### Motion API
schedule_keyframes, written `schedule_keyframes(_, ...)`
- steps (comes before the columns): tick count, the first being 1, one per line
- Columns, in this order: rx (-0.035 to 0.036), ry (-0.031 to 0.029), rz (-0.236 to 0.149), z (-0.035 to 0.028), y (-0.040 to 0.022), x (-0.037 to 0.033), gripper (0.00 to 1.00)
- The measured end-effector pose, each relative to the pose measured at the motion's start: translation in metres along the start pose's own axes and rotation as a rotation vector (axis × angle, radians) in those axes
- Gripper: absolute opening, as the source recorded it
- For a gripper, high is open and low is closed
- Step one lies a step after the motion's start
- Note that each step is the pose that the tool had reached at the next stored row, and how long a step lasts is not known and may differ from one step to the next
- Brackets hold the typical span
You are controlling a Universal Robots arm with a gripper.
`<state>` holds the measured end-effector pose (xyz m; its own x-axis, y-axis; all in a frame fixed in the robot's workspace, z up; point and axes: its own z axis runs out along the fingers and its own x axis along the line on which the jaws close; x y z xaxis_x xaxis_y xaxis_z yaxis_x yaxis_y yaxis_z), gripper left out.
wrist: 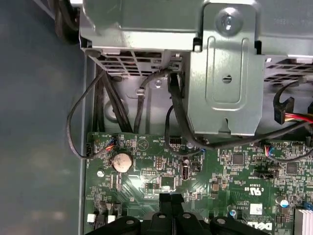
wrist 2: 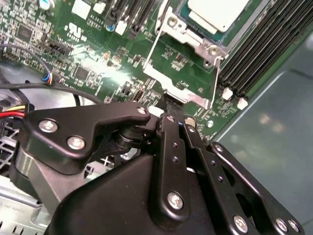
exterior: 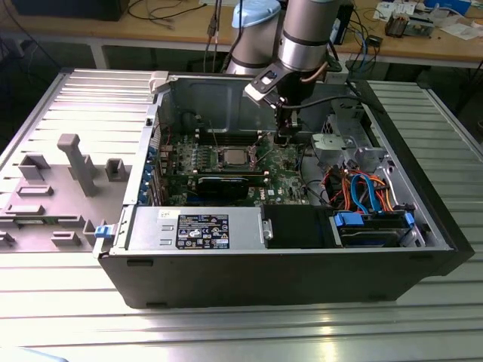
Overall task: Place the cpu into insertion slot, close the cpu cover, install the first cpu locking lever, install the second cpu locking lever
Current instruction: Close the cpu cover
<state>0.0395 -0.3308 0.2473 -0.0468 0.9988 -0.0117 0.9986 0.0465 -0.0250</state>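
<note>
**A:** The gripper (wrist 2: 168, 105) is low over the board (wrist 2: 88, 68), its 2 fingers (wrist 2: 168, 132) pressed together, nothing visible between them.

**B:** And the tip?

**A:** Right at the flat metal tab (wrist 2: 178, 89) by a wire lever (wrist 2: 152, 46). Touching or just shy, I can't tell.

**B:** Where's the cpu (wrist 2: 217, 12)?

**A:** Seated mid-board, with the cover (wrist 2: 185, 30) lying flat around it and the silver top showing through the window.

**B:** So this looks like lever work.

**A:** I'd say so. Done well, it's a steady push on the tab alone, down and sideways under its catch, with the closed tip as a blunt pusher. Keep off the memory slots (wrist 2: 264, 44) just beside the cover, and off the small parts round the tab. A slip there could scrape the board.
</note>
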Motion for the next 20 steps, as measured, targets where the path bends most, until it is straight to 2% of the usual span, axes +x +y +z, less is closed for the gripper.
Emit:
schedule_keyframes(1,-0.0026,-0.0001,0.0,0.0002,-0.0093,0.0004,0.11)
schedule_keyframes(2,-0.0077,-0.0004,0.0,0.0006,-0.0245,0.0011,0.11)
schedule_keyframes(3,-0.0124,-0.0005,0.0,0.0009,-0.036,0.0017,0.11)
schedule_keyframes(4,-0.0136,-0.0006,0.0,0.001,-0.0396,0.0019,0.11)
schedule_keyframes(10,-0.0155,-0.0007,0.0,0.0013,-0.051,0.0024,0.11)
schedule_keyframes(20,-0.0161,-0.0005,0.0,0.0019,-0.0611,0.0027,0.11)
